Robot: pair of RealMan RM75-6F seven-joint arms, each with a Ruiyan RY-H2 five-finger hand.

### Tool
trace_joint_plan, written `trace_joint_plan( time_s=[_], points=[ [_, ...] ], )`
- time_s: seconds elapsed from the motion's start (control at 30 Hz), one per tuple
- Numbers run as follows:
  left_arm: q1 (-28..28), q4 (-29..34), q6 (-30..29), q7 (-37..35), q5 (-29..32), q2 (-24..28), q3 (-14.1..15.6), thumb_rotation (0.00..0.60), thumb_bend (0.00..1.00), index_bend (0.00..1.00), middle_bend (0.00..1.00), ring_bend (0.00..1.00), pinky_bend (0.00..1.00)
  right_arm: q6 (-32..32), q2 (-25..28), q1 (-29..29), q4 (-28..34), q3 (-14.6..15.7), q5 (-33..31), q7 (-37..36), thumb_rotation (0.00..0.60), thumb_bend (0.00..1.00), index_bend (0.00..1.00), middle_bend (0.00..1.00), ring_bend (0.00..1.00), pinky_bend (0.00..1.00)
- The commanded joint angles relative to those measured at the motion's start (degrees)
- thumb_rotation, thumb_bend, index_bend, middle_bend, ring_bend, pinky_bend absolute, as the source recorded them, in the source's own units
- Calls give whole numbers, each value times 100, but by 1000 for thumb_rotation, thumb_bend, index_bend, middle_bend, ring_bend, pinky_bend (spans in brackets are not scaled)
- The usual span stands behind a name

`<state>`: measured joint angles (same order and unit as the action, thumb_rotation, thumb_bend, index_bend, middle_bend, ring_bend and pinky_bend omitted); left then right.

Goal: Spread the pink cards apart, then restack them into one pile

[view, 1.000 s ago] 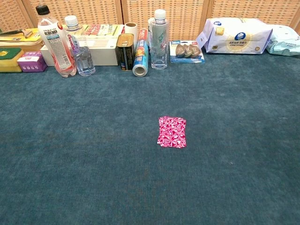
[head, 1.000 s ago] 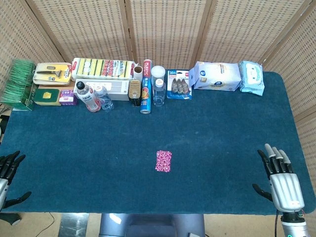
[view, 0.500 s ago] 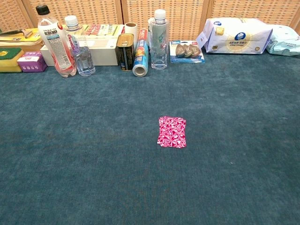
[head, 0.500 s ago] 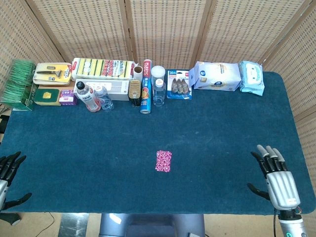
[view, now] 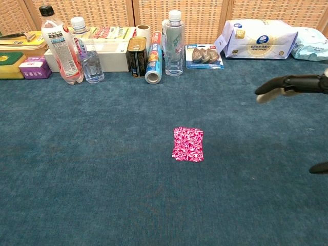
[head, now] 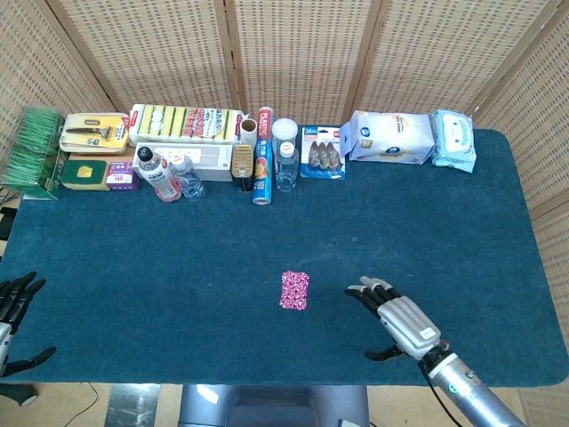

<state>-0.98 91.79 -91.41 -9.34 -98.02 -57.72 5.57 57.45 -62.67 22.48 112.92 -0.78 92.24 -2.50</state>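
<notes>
The pink cards lie in one neat pile on the blue table cloth, near the middle front; the chest view shows the same pile. My right hand hovers open, fingers spread toward the cards, a short way to their right and apart from them. Only its fingertips enter the chest view at the right edge. My left hand stays at the table's front left corner, open and holding nothing, far from the cards.
Along the back edge stand bottles, a foil roll, a clear bottle, sponge packs, wipes packs and a green box.
My right hand has swung in from the front right corner leftward toward the cards and now shows in the chest view. The cards and left hand have not moved.
</notes>
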Motion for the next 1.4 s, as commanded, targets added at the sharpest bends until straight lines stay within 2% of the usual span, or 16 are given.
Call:
trace_joint_plan(
  time_s=[0.03, 0.23, 0.4, 0.63, 0.7, 1.4],
  points=[
    [23, 8, 45, -14, 28, 14, -5, 600, 48, 0, 0, 0, 20, -509, -239, 410, 309, -271, -610, 548, 600, 0, 91, 178, 0, 0],
    [37, 19, 68, -61, 15, 39, 12, 600, 49, 0, 0, 0, 20, -999, -748, 907, 244, -525, -1659, 1273, 600, 0, 87, 180, 0, 0],
    [66, 22, 133, -144, 61, 71, 11, 600, 47, 0, 0, 0, 20, -1267, -1358, 1403, -139, -709, -2688, 1795, 600, 0, 87, 179, 0, 0],
    [124, 25, 236, -251, 53, 132, 37, 600, 47, 0, 0, 0, 20, -1238, -1875, 1952, -332, -779, -3718, 2350, 600, 0, 87, 182, 0, 0],
    [127, 14, 230, -295, 29, 153, 51, 600, 48, 0, 0, 0, 20, -1329, -2026, 2068, -461, -806, -3988, 2245, 600, 0, 87, 185, 0, 0],
    [152, -28, 233, -441, -67, 188, 120, 600, 48, 0, 0, 0, 20, -1149, -2426, 2365, -1055, -486, -4017, 2127, 600, 0, 110, 186, 0, 0]
  ],
)
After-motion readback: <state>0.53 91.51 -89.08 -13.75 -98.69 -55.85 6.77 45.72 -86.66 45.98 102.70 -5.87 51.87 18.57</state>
